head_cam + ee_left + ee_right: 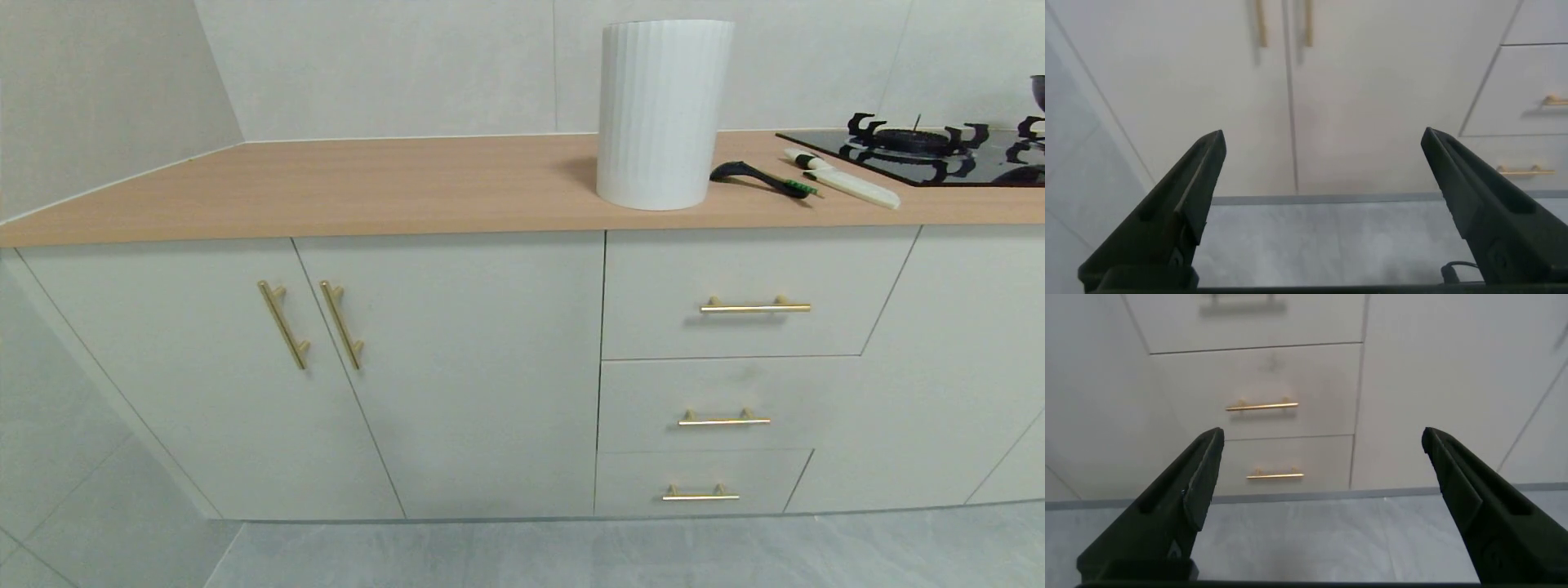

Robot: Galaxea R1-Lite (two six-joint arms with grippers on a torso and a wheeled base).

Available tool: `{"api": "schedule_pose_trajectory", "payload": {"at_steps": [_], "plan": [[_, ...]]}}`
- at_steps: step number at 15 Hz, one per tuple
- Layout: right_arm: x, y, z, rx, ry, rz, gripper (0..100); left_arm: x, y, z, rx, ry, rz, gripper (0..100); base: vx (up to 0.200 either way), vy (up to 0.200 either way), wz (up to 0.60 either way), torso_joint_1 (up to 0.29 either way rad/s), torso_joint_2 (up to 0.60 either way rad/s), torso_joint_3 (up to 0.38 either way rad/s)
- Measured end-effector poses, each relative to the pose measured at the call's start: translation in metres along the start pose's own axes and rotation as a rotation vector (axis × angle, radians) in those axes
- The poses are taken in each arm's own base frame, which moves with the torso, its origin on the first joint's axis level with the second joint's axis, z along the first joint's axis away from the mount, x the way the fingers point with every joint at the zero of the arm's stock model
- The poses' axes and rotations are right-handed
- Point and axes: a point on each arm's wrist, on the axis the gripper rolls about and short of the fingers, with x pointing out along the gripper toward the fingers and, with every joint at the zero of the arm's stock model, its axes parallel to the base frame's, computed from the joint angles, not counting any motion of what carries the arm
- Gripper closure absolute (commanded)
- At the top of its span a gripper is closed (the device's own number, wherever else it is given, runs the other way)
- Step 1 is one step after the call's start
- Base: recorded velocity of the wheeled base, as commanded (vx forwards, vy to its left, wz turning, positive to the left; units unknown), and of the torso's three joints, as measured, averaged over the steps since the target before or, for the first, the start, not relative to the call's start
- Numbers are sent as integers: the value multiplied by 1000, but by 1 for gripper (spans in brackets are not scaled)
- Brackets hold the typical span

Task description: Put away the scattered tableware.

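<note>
The scattered tableware lies on the wooden surface [367, 184], at its right end. A black-handled utensil [761, 179] with a green tip rests just beside a tall white ribbed holder [661, 114]. A white knife [845, 181] lies just beyond the utensil, between it and the black gas hob [922, 151]. Both pieces lie flat and at a slant, close together; whether they touch cannot be told.

Both tools hang low in front of the cabinet fronts, well apart from the tableware above. The left tool [1321, 137] has its two dark fingers spread wide apart with nothing between them. It faces the seam of the double cabinet doors [1290, 90], with the grey floor [1323, 237] beneath. The right tool [1321, 434] is likewise spread wide and holds nothing. It faces the stack of drawers [1266, 384] with brass bar handles [1261, 406].

The head view takes in the surface, the holder, the hob and the tableware, together with the whole cabinet front. The wrist views look at the lower cabinet fronts and the floor.
</note>
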Motion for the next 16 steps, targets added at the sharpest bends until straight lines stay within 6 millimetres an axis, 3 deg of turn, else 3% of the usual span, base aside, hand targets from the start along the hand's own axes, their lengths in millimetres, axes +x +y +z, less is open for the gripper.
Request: {"api": "schedule_pose_trajectory", "payload": {"at_steps": [8, 11, 16], "plan": [[0, 0, 0, 1, 0, 0, 0, 0, 0, 0, 0, -1, -1, 0, 0, 0, 0, 0, 0, 0], [0, 0, 0, 2, 0, 0, 0, 0, 0, 0, -1, -1, 0, 0, 200, 0, 0, -1, 1, 2], [0, 0, 0, 0, 0, 0, 0, 0, 0, 0, -1, -1, 1, 0, 0, 0, 0, 0, 0, 0]]}}
